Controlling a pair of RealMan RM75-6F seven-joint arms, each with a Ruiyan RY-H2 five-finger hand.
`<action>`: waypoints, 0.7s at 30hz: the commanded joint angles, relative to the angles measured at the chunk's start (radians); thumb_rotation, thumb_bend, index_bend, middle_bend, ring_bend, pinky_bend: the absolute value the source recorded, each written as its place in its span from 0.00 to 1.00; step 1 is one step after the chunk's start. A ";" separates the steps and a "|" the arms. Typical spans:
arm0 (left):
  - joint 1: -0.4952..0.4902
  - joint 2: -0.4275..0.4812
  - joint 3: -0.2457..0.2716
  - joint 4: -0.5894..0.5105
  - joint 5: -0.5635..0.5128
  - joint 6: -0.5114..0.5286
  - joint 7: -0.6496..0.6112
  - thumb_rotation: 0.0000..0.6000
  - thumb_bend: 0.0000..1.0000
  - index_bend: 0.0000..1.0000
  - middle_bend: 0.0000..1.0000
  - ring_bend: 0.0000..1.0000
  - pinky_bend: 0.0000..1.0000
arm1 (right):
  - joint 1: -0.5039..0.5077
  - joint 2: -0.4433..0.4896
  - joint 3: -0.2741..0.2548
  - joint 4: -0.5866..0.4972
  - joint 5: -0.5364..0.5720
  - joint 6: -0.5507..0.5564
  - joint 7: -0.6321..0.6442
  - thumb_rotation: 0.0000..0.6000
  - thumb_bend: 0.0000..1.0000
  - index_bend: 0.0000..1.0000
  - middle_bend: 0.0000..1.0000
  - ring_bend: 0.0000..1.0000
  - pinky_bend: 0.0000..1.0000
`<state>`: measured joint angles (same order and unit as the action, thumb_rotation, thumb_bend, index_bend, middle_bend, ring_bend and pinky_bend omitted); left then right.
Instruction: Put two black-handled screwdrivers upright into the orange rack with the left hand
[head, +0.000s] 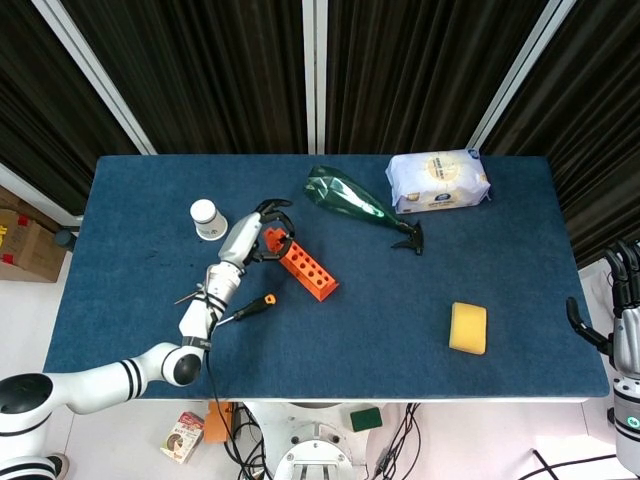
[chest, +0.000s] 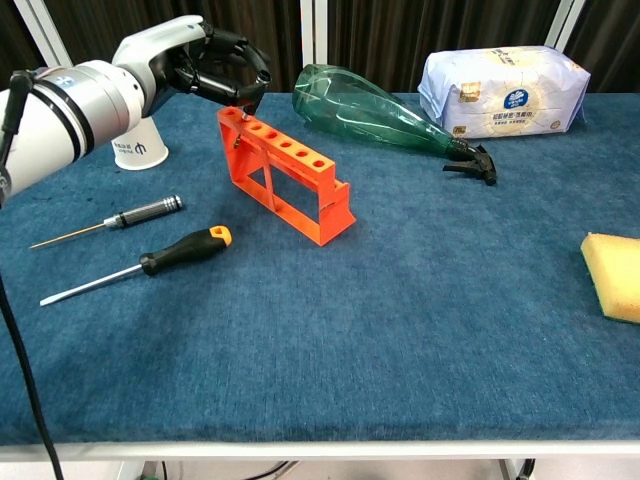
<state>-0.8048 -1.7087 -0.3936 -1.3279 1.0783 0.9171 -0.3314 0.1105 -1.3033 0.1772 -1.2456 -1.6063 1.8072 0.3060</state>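
The orange rack (chest: 290, 180) stands left of the table's middle, its row of holes unfilled but for one near its far-left end; it also shows in the head view (head: 303, 265). My left hand (chest: 215, 70) holds a small screwdriver upright in a hole at the rack's far-left end, also seen from the head camera (head: 255, 232). Two other screwdrivers lie flat in front of it. One has a black handle with an orange cap (chest: 185, 248). The other is thin with a dark and silver handle (chest: 130, 214). My right hand (head: 625, 305) hangs past the table's right edge, fingers apart and holding nothing.
A white paper cup (chest: 138, 150) stands behind my left arm. A green plastic bottle (chest: 370, 110) lies just behind the rack. A white tissue pack (chest: 500, 90) is at the back right and a yellow sponge (chest: 612, 275) at the right edge.
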 joint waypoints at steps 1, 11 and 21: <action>0.003 0.003 -0.013 -0.012 -0.019 -0.010 -0.018 1.00 0.38 0.51 0.18 0.07 0.16 | 0.000 0.000 -0.001 -0.001 -0.001 -0.001 -0.001 1.00 0.38 0.00 0.00 0.00 0.00; 0.009 -0.003 -0.028 -0.004 -0.042 -0.017 -0.047 1.00 0.38 0.52 0.18 0.07 0.16 | 0.001 -0.001 -0.001 -0.003 -0.002 -0.001 -0.005 1.00 0.38 0.00 0.00 0.00 0.00; 0.019 0.001 -0.033 -0.012 -0.055 -0.045 -0.091 1.00 0.39 0.52 0.18 0.07 0.16 | 0.002 -0.001 -0.002 -0.002 -0.001 -0.004 -0.008 1.00 0.38 0.00 0.00 0.00 0.00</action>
<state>-0.7871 -1.7105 -0.4268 -1.3348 1.0213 0.8760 -0.4175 0.1126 -1.3045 0.1751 -1.2477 -1.6070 1.8030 0.2978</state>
